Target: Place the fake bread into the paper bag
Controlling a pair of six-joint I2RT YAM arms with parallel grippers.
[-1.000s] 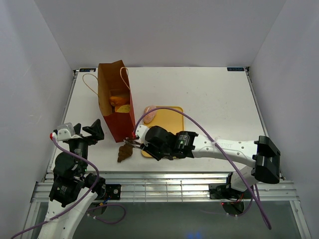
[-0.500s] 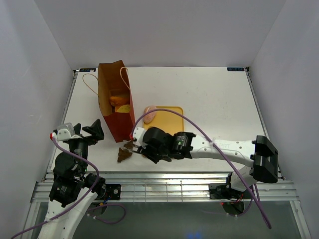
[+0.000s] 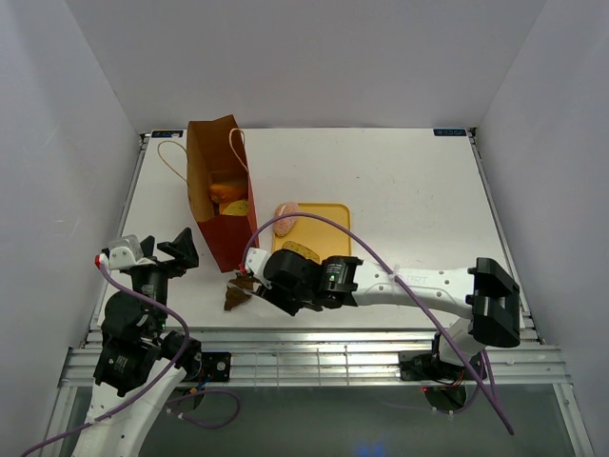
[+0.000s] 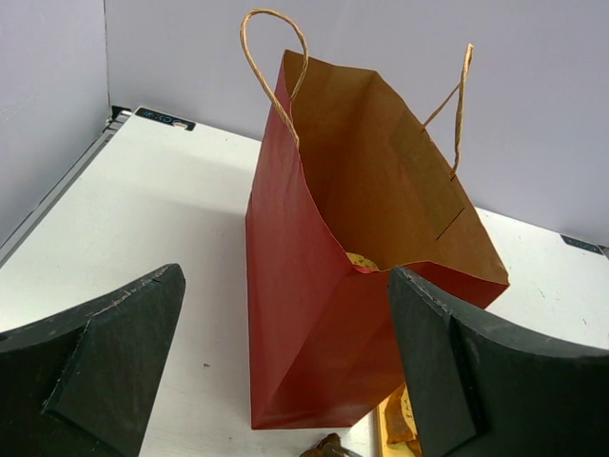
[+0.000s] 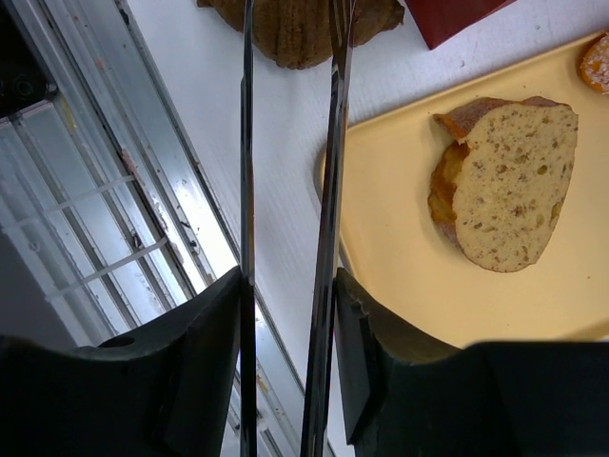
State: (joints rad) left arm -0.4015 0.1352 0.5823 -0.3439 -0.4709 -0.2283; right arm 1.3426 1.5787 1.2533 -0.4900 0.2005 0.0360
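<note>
Two thin arms of the silver tongs (image 5: pixel 328 190) stick out from the right end effector (image 5: pixel 288 295), which squeezes them from both sides. Their tips reach the brown croissant (image 5: pixel 290 29), but I cannot tell if they pinch it. From the top, the croissant lies on the surface (image 3: pixel 409 181) at 6 o'clock from the foot of the paper bag (image 3: pixel 224 228), very near it. The yellow tray (image 5: pixel 400 286) sits at 3 o'clock from the bag and holds a speckled slice (image 5: pixel 509 181) and a pink roll (image 3: pixel 285 221). Some golden bread (image 3: pixel 228 195) is in the bag. The left end effector (image 4: pixel 285 352) is wide open, holds nothing, and faces the bag. To do this step well, I think the tongs should close softly on the croissant's fat middle. Then they should lift it above the bag's rim and let go over the open mouth at 12 o'clock, without bumping the paper wall.
</note>
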